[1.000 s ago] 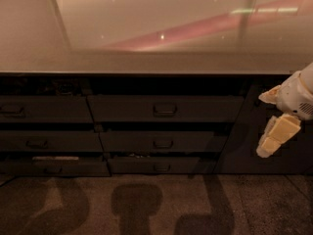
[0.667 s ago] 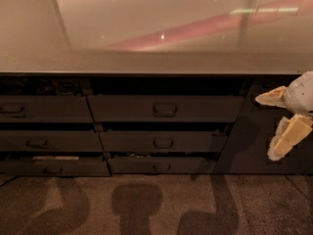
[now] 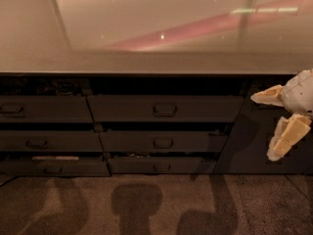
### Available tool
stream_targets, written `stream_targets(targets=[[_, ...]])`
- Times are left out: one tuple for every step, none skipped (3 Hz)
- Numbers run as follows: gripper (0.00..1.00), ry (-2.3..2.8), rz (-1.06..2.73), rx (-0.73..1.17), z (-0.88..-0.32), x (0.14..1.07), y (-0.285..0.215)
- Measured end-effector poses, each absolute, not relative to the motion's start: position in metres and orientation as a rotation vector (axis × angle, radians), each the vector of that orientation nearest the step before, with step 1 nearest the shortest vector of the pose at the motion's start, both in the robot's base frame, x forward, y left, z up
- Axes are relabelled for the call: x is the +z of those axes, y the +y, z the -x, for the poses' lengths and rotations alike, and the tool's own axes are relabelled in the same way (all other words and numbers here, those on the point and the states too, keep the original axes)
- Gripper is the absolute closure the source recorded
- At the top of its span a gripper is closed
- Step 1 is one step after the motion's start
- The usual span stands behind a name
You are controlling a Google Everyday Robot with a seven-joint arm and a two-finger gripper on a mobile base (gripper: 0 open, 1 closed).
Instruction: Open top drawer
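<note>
Approach step: my gripper [image 3: 277, 119], spread wide and empty, hangs right of the top drawer [image 3: 122, 109]; next, reach its handle [image 3: 165, 109]

I see the dark grey top drawer [image 3: 165, 108] with a matching dark loop handle, under a pale beige tabletop [image 3: 29, 43] streaked with a pink-red reflection. My cream-and-white end effector [image 3: 264, 126] sits at the right edge, fingers spread. The floor [image 3: 274, 204] is speckled brown.
</note>
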State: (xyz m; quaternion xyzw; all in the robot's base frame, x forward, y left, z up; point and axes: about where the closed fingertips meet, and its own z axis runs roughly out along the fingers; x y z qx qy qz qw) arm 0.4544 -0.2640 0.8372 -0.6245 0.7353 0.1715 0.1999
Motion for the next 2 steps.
stream_targets(targets=[[0.0, 2.038, 1.755, 0.414, -0.453, 0.839, -0.26], [0.0, 2.036, 1.874, 0.262, -0.452, 0.831, -0.248]])
